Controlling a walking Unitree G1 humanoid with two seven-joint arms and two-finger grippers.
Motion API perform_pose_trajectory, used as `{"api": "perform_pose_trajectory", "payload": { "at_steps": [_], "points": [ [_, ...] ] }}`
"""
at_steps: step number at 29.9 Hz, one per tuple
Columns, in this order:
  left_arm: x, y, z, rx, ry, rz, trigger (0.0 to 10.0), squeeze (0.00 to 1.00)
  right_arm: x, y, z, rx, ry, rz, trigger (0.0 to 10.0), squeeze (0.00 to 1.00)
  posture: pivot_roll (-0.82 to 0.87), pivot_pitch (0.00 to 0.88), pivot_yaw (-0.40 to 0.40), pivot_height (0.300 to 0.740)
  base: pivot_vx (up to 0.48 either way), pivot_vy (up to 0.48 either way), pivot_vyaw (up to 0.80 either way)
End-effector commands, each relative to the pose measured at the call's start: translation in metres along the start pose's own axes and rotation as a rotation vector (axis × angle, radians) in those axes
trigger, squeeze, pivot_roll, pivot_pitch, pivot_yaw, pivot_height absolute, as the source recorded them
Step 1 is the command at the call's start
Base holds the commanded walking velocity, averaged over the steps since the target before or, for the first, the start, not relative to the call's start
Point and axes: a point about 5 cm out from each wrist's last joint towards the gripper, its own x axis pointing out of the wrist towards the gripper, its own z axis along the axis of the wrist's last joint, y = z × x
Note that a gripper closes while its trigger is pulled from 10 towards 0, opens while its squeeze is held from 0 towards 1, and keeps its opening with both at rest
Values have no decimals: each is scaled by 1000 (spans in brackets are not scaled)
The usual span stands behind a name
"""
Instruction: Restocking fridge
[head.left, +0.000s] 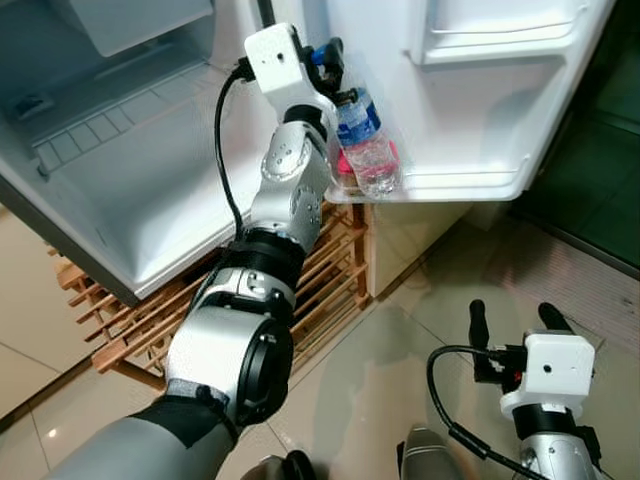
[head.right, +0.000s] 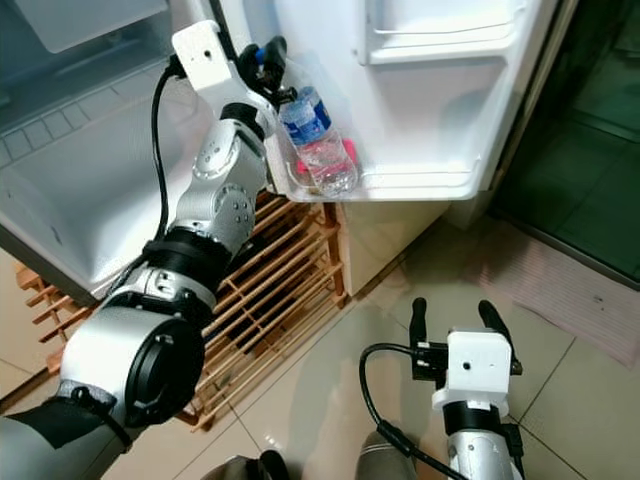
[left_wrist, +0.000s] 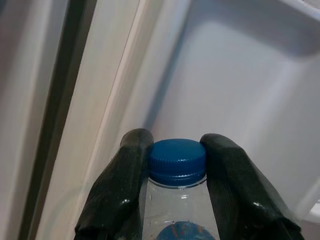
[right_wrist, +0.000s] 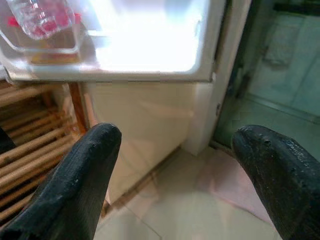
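One water bottle (head.left: 364, 140) with a blue cap (left_wrist: 177, 160) is held in the air just above the floor of the lower door shelf (head.left: 470, 185) of the open fridge, at the shelf's hinge-side end, leaning slightly, with something pink behind its base. The left gripper (left_wrist: 176, 165) reaches up to it and has both black fingers (left_wrist: 125, 185) pressed against the sides of the cap, so it holds the bottle by its very top. Judging by the clear, thin plastic, the body is light to moderate in weight, smooth and a bit yielding if squeezed hard; the ribbed cap and neck are the stiffest place to grip, though a hold that high lets the bottle swing, so lower on the labelled body would be steadier. The right gripper (head.right: 455, 320) hangs low over the tiled floor (head.right: 590, 400), away from the fridge, its fingers spread wide and holding nothing. A wooden rack (head.left: 330, 270) sits under the fridge
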Motion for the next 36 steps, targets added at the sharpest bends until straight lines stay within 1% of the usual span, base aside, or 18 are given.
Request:
{"api": "perform_pose_trajectory", "payload": {
  "at_steps": [1,2,4,6,7,18,19,21,22,24,25,26,27,28,30,33,35,36],
  "points": [
    [3,-11,5,-3,-2,-7,10000,0,-1,1,4,3,-12,-2,10000,0,-389,76,168,740,0,0,0],
    [3,-11,5,-3,-2,-7,10000,0,-1,1,4,3,-12,-2,10000,0,-389,76,168,740,0,0,0],
    [1,-9,1,34,5,-13,10000,0,0,1,4,3,-11,-4,10000,0,-380,72,168,740,0,0,0],
    [-2,-4,-8,33,31,-7,10000,0,3,2,4,2,-15,-4,10000,0,-378,72,169,740,0,0,0],
    [-3,-5,-12,8,39,-5,10000,0,5,2,5,2,-20,-3,10000,0,-377,72,166,740,0,0,0],
    [5,-25,-3,-42,25,-35,10000,0,7,2,6,4,-27,-7,10000,0,-393,70,176,740,0,0,0],
    [6,-30,0,-34,21,-54,10000,0,7,3,6,5,-27,-9,10000,0,-396,69,179,740,0,0,0],
    [6,-30,1,-11,26,-83,10000,0,8,3,6,4,-31,-12,10000,0,-397,67,182,740,0,0,0],
    [4,-27,0,42,36,-130,10000,0,9,1,8,6,-40,-21,10000,0,-396,65,184,740,0,0,0],
    [3,-25,-1,58,39,-141,10000,0,10,1,9,6,-43,-23,10000,0,-391,64,184,740,0,0,0],
    [-2,-13,-6,128,67,-181,10000,0,12,-2,9,6,-46,-30,10000,0,-376,57,180,740,0,0,0],
    [-5,-9,-9,166,82,-198,10000,0,13,-2,9,6,-45,-32,10000,0,-376,57,180,740,0,0,0],
    [-5,-9,-9,166,82,-198,10000,0,13,-2,9,6,-45,-32,10000,0,-376,57,180,740,0,0,0],
    [-14,-1,-13,192,115,-240,10000,0,16,-3,8,8,-47,-32,10000,0,-356,49,173,740,0,0,0],
    [-21,4,-16,222,129,-273,10000,0,19,-4,8,8,-51,-28,10000,0,-341,38,166,740,0,0,0],
    [-34,11,-19,238,163,-333,10000,0,24,-5,8,10,-59,-24,10000,0,-329,29,163,740,0,0,0],
    [-46,22,-22,301,177,-376,10000,0,30,-5,9,20,-67,-27,10000,0,-312,10,157,740,0,0,0],
    [-51,27,-24,312,198,-391,10000,0,32,-6,10,25,-70,-30,10000,0,-309,7,156,740,0,0,0]
  ]
}}
